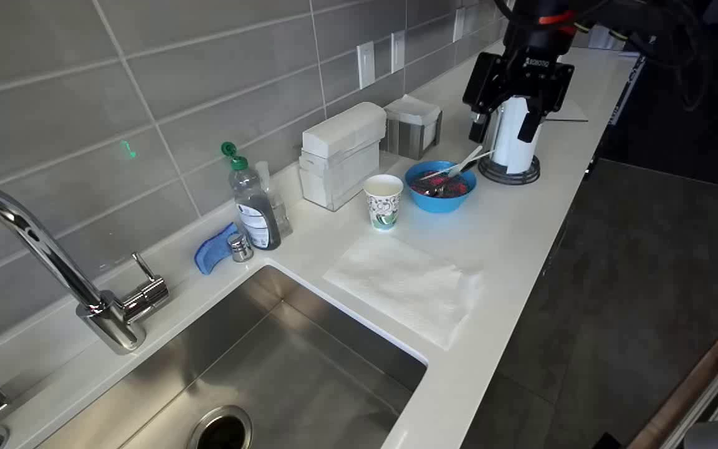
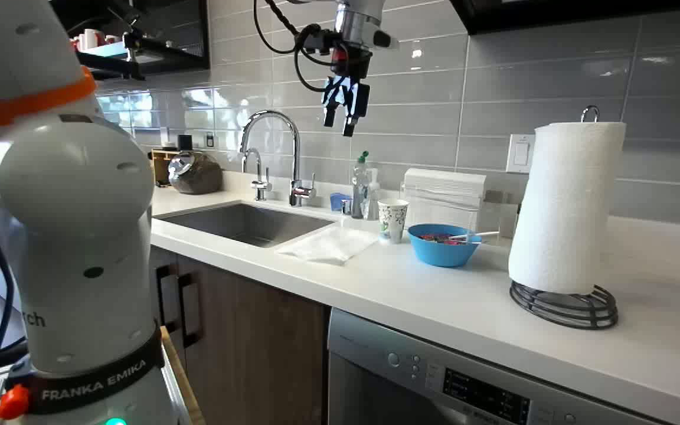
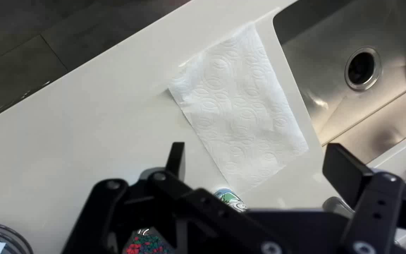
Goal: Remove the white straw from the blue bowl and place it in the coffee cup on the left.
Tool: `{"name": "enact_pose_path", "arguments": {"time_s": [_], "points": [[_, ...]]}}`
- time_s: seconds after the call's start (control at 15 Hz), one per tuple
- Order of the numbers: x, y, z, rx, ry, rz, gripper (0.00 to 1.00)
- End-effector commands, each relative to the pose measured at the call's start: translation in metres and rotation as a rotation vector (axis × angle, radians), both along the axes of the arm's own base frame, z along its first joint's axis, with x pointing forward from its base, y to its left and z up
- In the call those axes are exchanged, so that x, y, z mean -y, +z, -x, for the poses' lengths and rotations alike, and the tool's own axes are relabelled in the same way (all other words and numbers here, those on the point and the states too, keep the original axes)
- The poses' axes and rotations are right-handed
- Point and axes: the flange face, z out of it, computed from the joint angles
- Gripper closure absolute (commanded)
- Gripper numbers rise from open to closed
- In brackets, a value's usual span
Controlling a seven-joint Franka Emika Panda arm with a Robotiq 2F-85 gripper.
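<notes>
The black two-fingered gripper [image 1: 503, 130] hangs high above the white counter [image 1: 508, 231], pointing down, fingers spread wide apart, and the wrist view looks right through that gap onto a flat sheet of embossed white paper towel [image 3: 238, 109]! Down below, there it is: the thin white straw [image 1: 477, 158], lying tilted in the small, round, bright blue bowl [image 1: 439, 204], one end poking out over the rim. A thicker white stick [image 1: 476, 152] crosses it, and beneath them both, a heap of small red and dark bits [image 1: 454, 188]. Just beside the bowl, bolt upright, the white paper cup [image 1: 384, 209] with its green and dark swirls; whether the two touch, I can't tell! In the wrist view a sliver of that patterned side peeks out from behind the gripper. On the bowl's opposite side, in both exterior views, the tall white paper towel roll [image 2: 570, 206] rises on its dark wire stand [image 2: 564, 310]. The sheet lies between the cup and the stainless steel sink [image 1: 321, 368], and along the grey tiled wall [image 1: 228, 106] we have a clear green-capped bottle [image 1: 253, 212], a curved blue sponge [image 1: 212, 249] and a pale stack of folded paper towels [image 1: 340, 168]
</notes>
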Motion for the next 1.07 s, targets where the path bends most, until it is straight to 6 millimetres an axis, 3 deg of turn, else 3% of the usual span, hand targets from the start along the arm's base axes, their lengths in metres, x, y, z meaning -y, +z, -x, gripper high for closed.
{"name": "enact_pose_path", "arguments": {"time_s": [0.0, 0.27, 0.73, 1.0], "points": [[0.0, 0.0, 0.0, -0.001, 0.0, 0.0, 0.0], [0.0, 0.0, 0.0, -0.001, 0.0, 0.0, 0.0], [-0.031, -0.05, -0.074, 0.237, -0.392, -0.014, 0.0], [-0.024, -0.073, -0.108, 0.368, -0.571, -0.013, 0.0]]}}
